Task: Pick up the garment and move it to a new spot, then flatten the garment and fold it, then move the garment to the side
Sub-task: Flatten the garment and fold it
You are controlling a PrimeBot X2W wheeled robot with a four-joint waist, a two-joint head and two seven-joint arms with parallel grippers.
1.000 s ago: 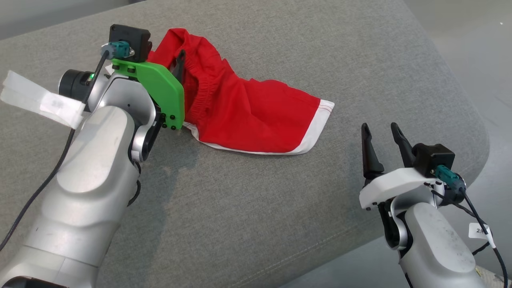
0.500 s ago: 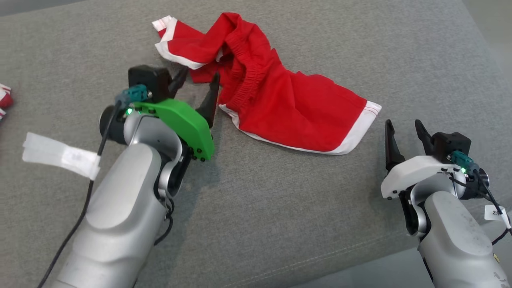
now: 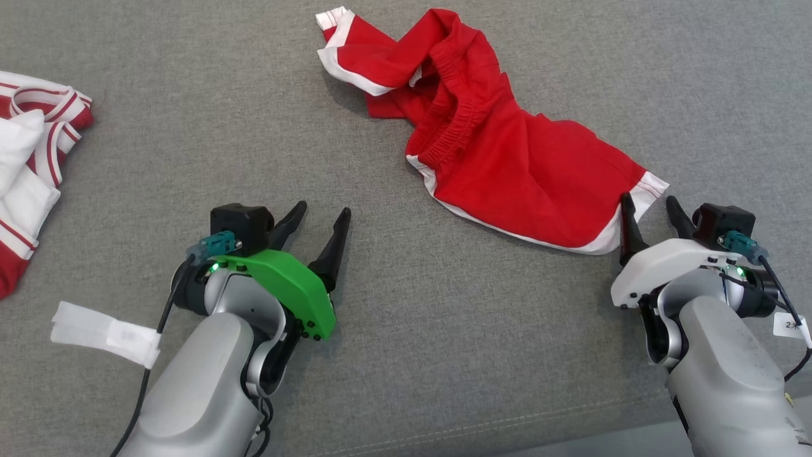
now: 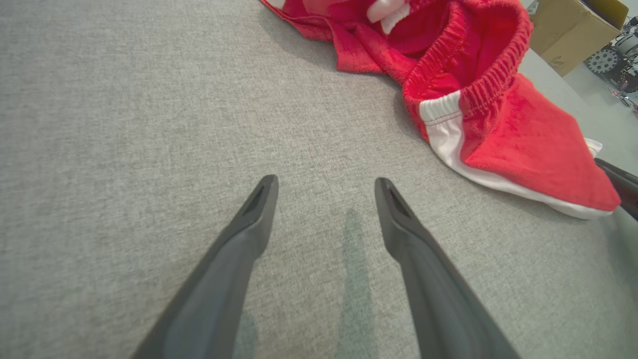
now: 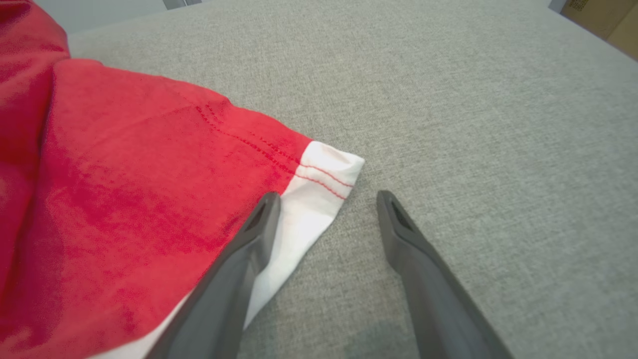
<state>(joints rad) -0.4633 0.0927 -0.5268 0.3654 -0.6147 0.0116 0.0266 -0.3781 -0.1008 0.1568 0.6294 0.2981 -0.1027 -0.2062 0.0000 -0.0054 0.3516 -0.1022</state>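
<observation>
The jersey (image 3: 28,158) lies crumpled well left of the shorts (image 3: 520,165) and is cut off at the frame edge, so I can't tell its long axis. There's bare grey cushion (image 3: 190,95) between them, plenty of room! The left gripper (image 3: 323,208) is spread and empty, near the shorts' left. The right gripper (image 3: 648,199) is spread too, at their white hem corner.

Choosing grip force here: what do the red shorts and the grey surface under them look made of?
Red shorts: soft matte knit, likely polyester; it crumples and the waistband is gathered elastic. Grey surface: matte woven upholstery cloth, judging by its heathered weave and stitched seam.
</observation>
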